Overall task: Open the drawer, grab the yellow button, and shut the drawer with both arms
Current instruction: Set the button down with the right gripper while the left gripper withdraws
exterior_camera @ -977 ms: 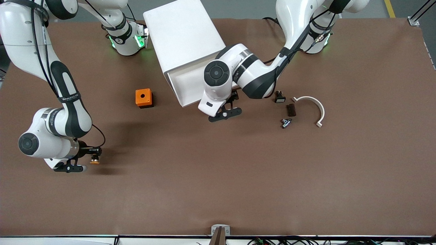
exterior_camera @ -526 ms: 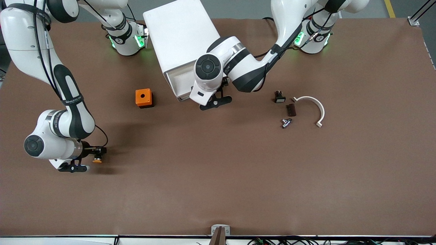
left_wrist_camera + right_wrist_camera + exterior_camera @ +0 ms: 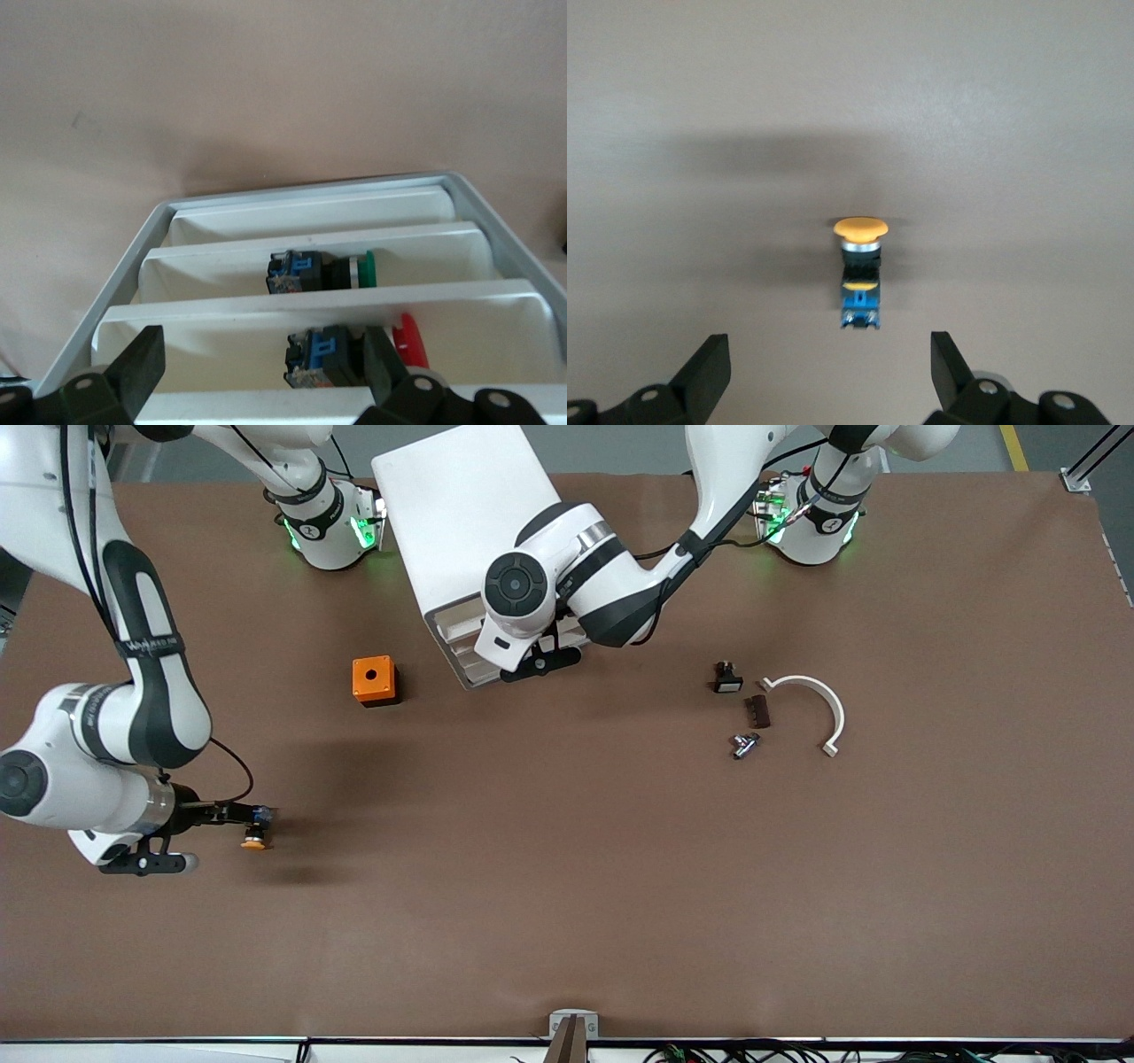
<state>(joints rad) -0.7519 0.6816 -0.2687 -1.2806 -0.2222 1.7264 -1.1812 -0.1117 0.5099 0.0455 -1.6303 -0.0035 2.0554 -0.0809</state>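
The button lies on the bare counter toward the right arm's end, nearer to the front camera than every other item. In the right wrist view the button rests alone on the surface, orange-yellow cap at one end, black body, blue rear end. The right pincer has its jaws spread wide; the button sits apart from both fingers and nothing is gripped. In the front view the right pincer is just beside the button.

Farther from the camera, an orange cube with a hole in its top stands on the counter. Toward the left arm's end lie a small black part, a dark brown block, a small metal fitting and a white curved bracket.

Farther still stands the white cabinet. The left pincer is at the cabinet front, at the drawer, with its jaws spread wide and holding nothing. The left wrist view shows the lower tray drawers stepped one past another: one tray holds a green-capped button; the next tray holds a red-capped button; the last tray shows no contents.
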